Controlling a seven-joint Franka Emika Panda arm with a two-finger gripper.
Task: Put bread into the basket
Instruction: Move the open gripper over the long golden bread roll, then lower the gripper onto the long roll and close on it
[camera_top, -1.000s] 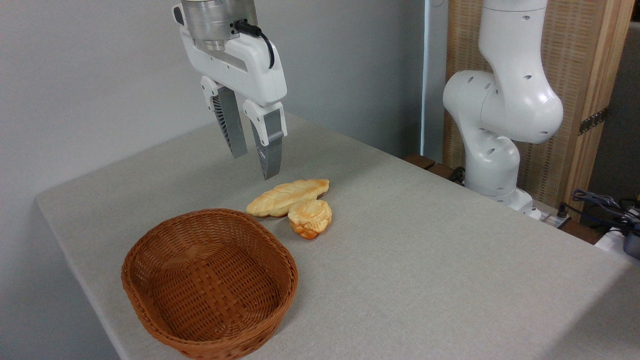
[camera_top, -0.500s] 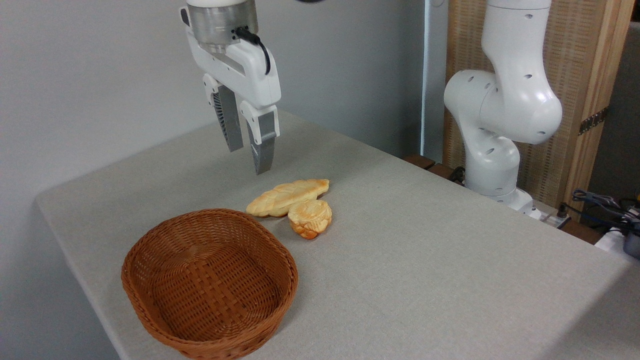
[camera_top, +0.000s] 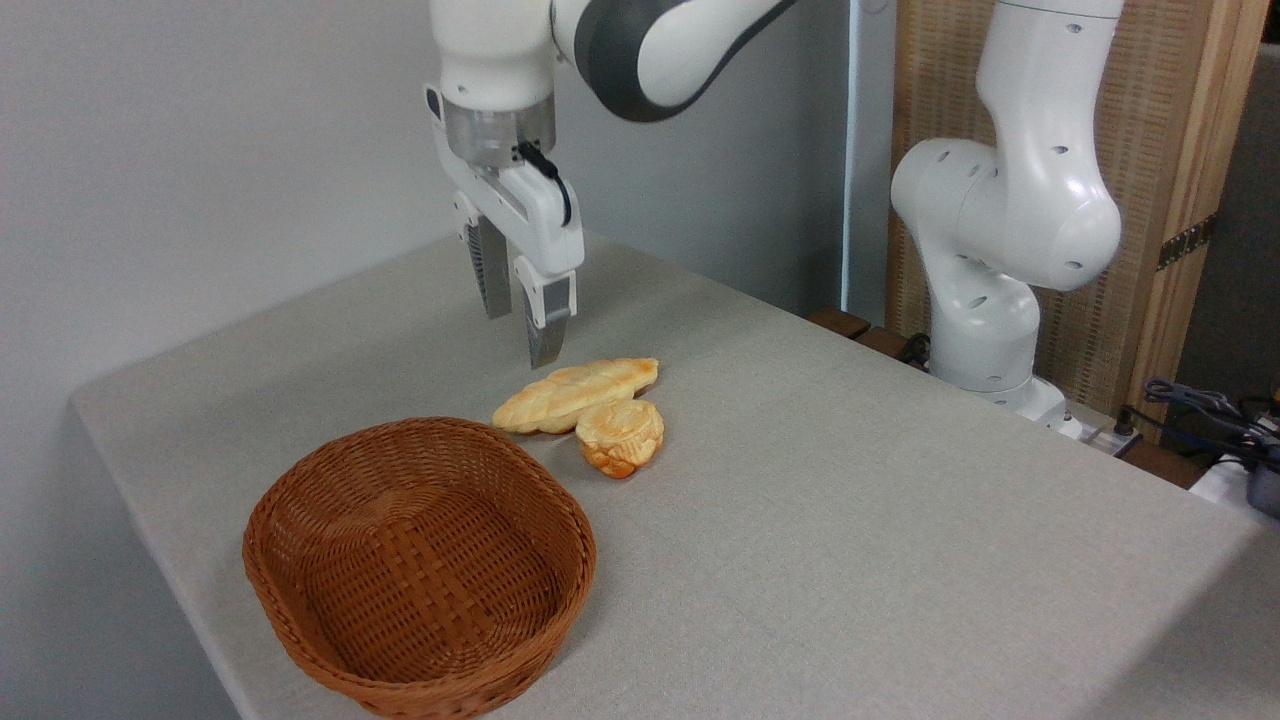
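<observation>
The bread (camera_top: 574, 394) lies on the desk (camera_top: 850, 520) behind the basket (camera_top: 418, 565), touching a small bun (camera_top: 621, 436), and looks light, stiff and glossy, so the empty hand (camera_top: 522, 335) above it, fingers wide apart, should pinch its thick middle.

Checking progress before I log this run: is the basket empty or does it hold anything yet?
Empty. The basket shows only bare weave inside; the bread lies on the table behind it.
</observation>
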